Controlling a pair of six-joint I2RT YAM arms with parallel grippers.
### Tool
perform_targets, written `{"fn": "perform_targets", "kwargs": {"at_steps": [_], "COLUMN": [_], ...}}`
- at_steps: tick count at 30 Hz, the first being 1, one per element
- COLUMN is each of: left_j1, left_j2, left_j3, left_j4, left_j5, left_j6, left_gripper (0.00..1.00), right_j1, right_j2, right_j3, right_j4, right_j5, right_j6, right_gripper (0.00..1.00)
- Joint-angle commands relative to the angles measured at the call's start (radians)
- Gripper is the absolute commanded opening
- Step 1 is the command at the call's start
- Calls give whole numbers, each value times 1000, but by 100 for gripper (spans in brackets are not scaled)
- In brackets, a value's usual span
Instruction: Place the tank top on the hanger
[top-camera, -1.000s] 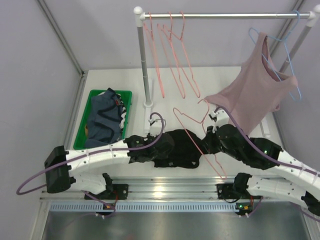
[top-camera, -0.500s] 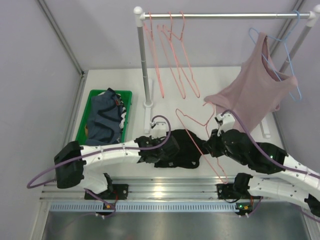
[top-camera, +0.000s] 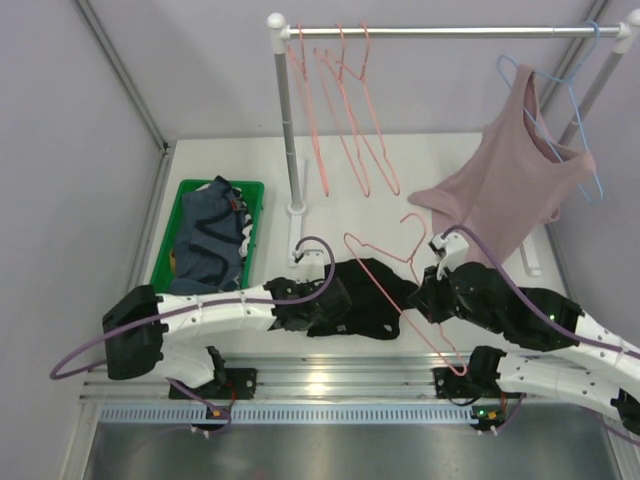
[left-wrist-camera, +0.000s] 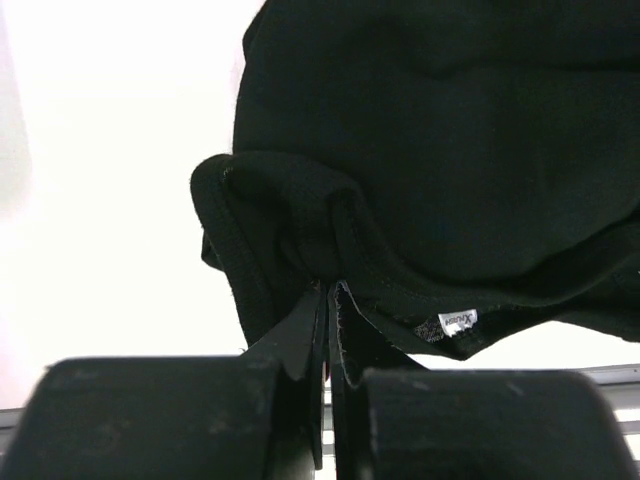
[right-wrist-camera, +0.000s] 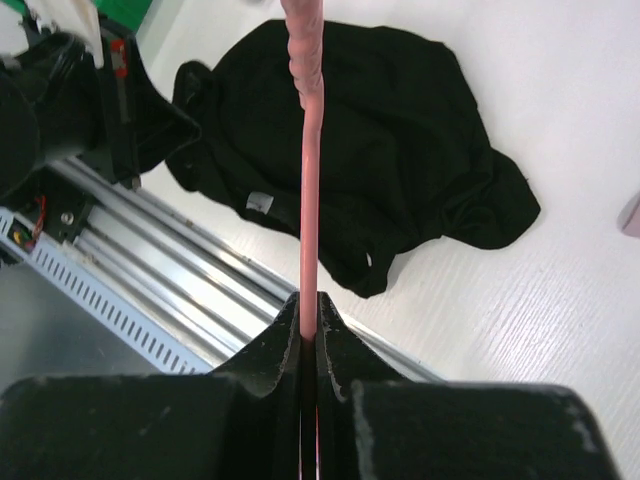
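White table (top-camera: 450, 160) | grey walls (top-camera: 190, 70) | left hand (left-wrist-camera: 327, 300): tank top (left-wrist-camera: 450, 150) | right hand (right-wrist-camera: 310, 325): hanger (right-wrist-camera: 308, 200)

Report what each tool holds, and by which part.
Left tool pinches the tank top by a seamed edge; right tool grips the hanger on a straight wire.

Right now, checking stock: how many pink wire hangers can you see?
4. Three pink hangers hang near the rail's left end; the fourth hanger is held in the right gripper, over the tank top.
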Motion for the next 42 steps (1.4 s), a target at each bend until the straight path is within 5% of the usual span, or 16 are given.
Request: {"fn": "perform_targets", "kwargs": {"at_steps": [1,20,33,42], "left_j1": [-3,0,0,0], "left_j2": [-59,-293,-319,-325], "left_j3": [-17,-157,-176,-175], "left_j4": [12,110,129,126], "left_j5": [-41,-3,14,57], "left_j6": [-4,59,67,88], "left_gripper": [0,0,4,4], "right_j1": [19,21,21,21], "right_j2": [-4,-16,13,45], "right_j3": [62,-3,-65,-90], "right_j4": [-4,-12,22,10], "right_j5": [-104,-393,-445,-344], "right_j6": [-58,-127,-140,-126], "right_gripper": [0,0,0,0]}}
